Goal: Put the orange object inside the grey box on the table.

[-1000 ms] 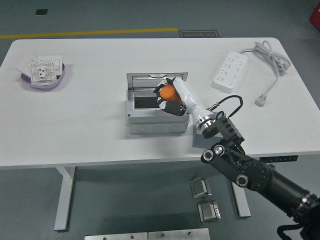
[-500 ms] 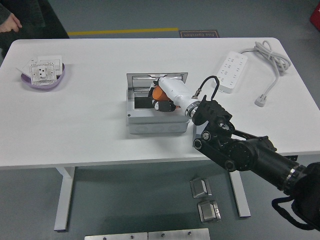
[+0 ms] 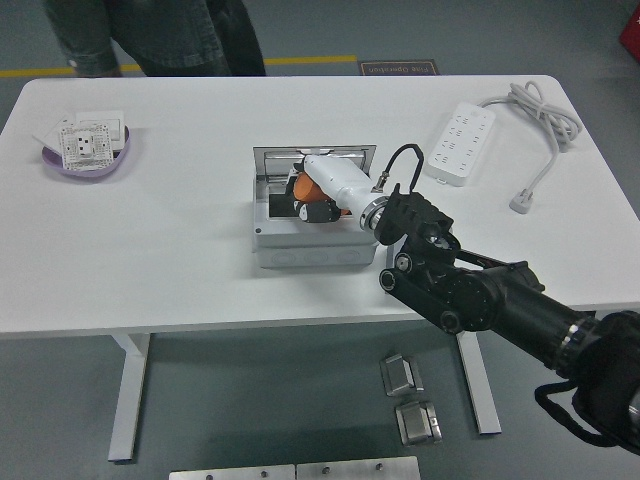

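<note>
The grey box [image 3: 312,248] stands open in the middle of the white table, its lid tipped back. My right hand [image 3: 312,198] reaches in from the lower right, down into the box. Its fingers are curled around the orange object [image 3: 306,187], which sits low inside the box and is partly hidden by the white wrist. The left arm does not show.
A purple dish [image 3: 88,158] with white socket plates sits at the far left. A white power strip [image 3: 459,141] with its coiled cable [image 3: 540,125] lies at the far right. A person stands at the table's far edge, top left [image 3: 160,35].
My right hand has moved left and down into the box with the orange object. My arm has swung further over the table. A person has walked up to the far side.
</note>
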